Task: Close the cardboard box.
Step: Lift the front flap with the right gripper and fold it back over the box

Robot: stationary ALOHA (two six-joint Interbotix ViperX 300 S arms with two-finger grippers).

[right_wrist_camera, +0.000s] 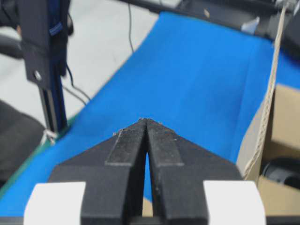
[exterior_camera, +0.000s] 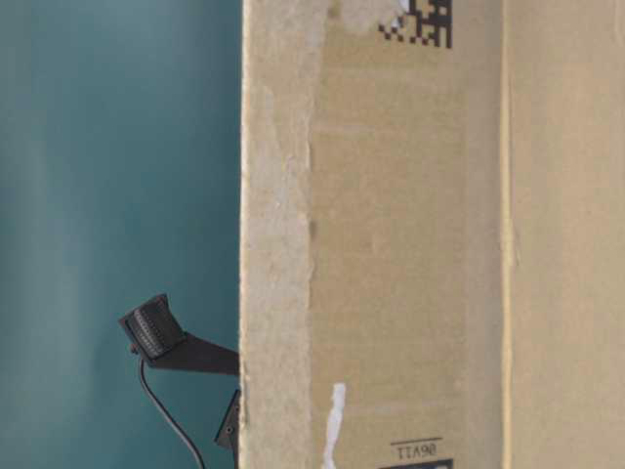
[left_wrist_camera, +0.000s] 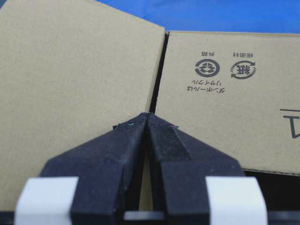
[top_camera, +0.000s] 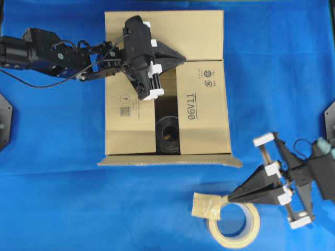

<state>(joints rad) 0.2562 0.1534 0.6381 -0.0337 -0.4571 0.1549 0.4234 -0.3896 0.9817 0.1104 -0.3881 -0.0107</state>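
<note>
Your cardboard box [top_camera: 201,112] sits at the centre of the blue cloth [top_camera: 282,63], brown and rectangular, its top partly covered: the far flap [top_camera: 199,31] lies flat, the right flap [top_camera: 201,104] printed "06V11" lies folded inward, the left flap [top_camera: 128,115] is folded in as well, and the near flap [top_camera: 167,160] stands up at the front edge. Between the two side flaps you have an open gap showing a black cylindrical item [top_camera: 168,133] inside. Your left gripper [top_camera: 183,57] rests over the box where the far flap meets the right flap, its fingertips pressed together with nothing between them; whether the tips touch the cardboard is hard to judge from these angles. Your right gripper [top_camera: 230,197] hangs off the box, near the front right, fingers likewise together and holding nothing, tips pointed at the cream tape roll [top_camera: 234,226], which lies flat on the cloth with a loose strip [top_camera: 205,205] of tape beside it. From table level you see the box wall [exterior_camera: 391,244], with a black square code [exterior_camera: 425,21] near its top.
</note>
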